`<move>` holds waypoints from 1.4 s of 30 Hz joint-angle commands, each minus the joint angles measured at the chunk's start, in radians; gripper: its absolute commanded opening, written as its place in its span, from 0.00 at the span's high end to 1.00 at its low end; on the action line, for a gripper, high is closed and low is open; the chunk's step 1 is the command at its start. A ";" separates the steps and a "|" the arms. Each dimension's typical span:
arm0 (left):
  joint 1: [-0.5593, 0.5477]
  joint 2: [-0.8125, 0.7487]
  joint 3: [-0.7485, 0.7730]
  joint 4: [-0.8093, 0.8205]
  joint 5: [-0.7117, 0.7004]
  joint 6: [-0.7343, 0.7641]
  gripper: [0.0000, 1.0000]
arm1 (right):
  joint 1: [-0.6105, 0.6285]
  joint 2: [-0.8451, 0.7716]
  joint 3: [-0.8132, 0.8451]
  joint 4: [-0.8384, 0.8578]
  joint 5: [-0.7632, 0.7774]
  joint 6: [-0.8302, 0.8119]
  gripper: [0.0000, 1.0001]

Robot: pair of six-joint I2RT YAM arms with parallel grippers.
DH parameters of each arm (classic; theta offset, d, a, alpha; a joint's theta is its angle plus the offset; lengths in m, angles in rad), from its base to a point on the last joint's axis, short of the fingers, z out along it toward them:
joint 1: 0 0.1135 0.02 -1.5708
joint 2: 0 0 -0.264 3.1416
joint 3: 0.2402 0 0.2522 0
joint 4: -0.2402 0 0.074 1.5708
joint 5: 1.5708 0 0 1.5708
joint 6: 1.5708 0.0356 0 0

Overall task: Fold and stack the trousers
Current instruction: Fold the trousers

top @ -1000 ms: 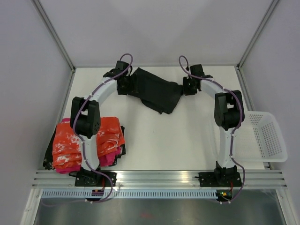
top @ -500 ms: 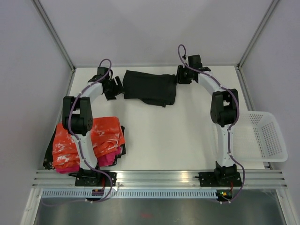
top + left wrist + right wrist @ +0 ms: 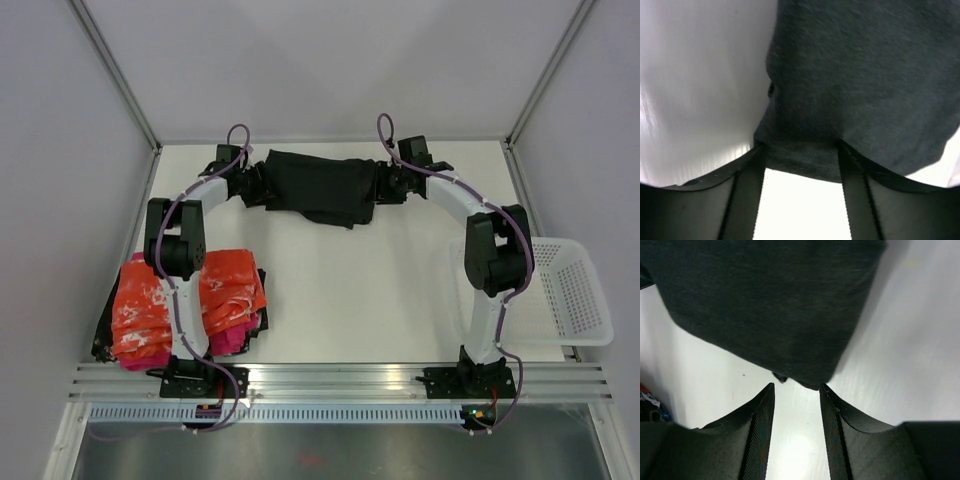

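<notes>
The black trousers (image 3: 320, 188) lie as a folded oblong bundle across the back of the white table (image 3: 350, 290). My left gripper (image 3: 252, 183) is at the bundle's left end and my right gripper (image 3: 385, 185) at its right end. In the left wrist view the trousers (image 3: 865, 75) fill the upper right. Their near edge reaches in between the tips of the left gripper (image 3: 800, 150), whose jaws stand apart. In the right wrist view a corner of the trousers (image 3: 765, 290) hangs just at the tips of the right gripper (image 3: 797, 387), which is open with bare table between its fingers.
An orange-and-white garment (image 3: 160, 300) lies over a magenta one (image 3: 235, 335) at the table's near left, beside the left arm's base. A white plastic basket (image 3: 570, 290) hangs off the right edge. Walls and metal posts close in the back and both sides.
A second ago the trousers lay skewed between the grippers. Both grippers then backed off, leaving the cloth straight, and have now come back in to its two ends. The left jaws have narrowed.
</notes>
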 commanded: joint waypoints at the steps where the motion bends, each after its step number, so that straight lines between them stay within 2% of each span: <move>1: 0.016 0.031 0.075 -0.008 -0.023 0.061 0.41 | 0.050 -0.017 0.010 0.042 -0.018 0.037 0.52; 3: 0.028 0.028 0.097 -0.015 -0.006 0.067 0.61 | 0.077 -0.001 0.024 0.050 -0.006 0.049 0.52; 4: 0.031 0.028 0.108 -0.031 0.008 0.064 0.80 | 0.085 0.016 0.027 0.051 -0.003 0.060 0.52; 6: 0.049 0.019 0.165 -0.082 0.063 0.050 0.97 | 0.103 0.034 0.037 0.054 0.014 0.072 0.51; 11: 0.094 -0.029 0.269 -0.293 0.178 -0.066 0.98 | 0.110 0.053 0.011 0.119 0.030 0.143 0.50; 15: 0.094 -0.098 0.237 -0.305 0.212 -0.086 0.98 | 0.119 0.074 0.014 0.154 0.020 0.143 0.48; 19: 0.094 -0.112 0.232 -0.295 0.219 -0.083 0.98 | 0.134 0.121 0.031 0.145 0.074 0.100 0.49; 21: 0.094 -0.105 0.233 -0.298 0.213 -0.082 0.98 | 0.140 0.146 0.059 0.119 0.115 0.078 0.49; 25: 0.094 -0.102 0.238 -0.311 0.199 -0.072 0.98 | 0.139 0.204 0.114 0.012 0.293 0.031 0.49; 26: 0.094 -0.104 0.240 -0.320 0.184 -0.069 0.98 | 0.131 0.206 0.120 0.005 0.360 0.028 0.49; 28: 0.094 -0.121 0.235 -0.337 0.120 -0.048 0.98 | 0.114 0.211 0.122 0.011 0.384 0.018 0.49; 30: 0.094 -0.127 0.236 -0.372 0.028 -0.010 0.98 | 0.076 0.217 0.129 0.022 0.389 0.025 0.49; 32: 0.094 -0.122 0.244 -0.401 0.000 0.004 0.98 | 0.036 0.237 0.145 0.033 0.382 0.031 0.50; 38: 0.094 -0.151 0.191 -0.386 0.061 -0.009 0.98 | -0.019 0.300 0.246 -0.001 0.332 -0.008 0.51; 42: 0.094 -0.164 0.125 -0.363 0.009 0.018 0.98 | -0.016 0.232 0.257 0.017 0.208 -0.008 0.51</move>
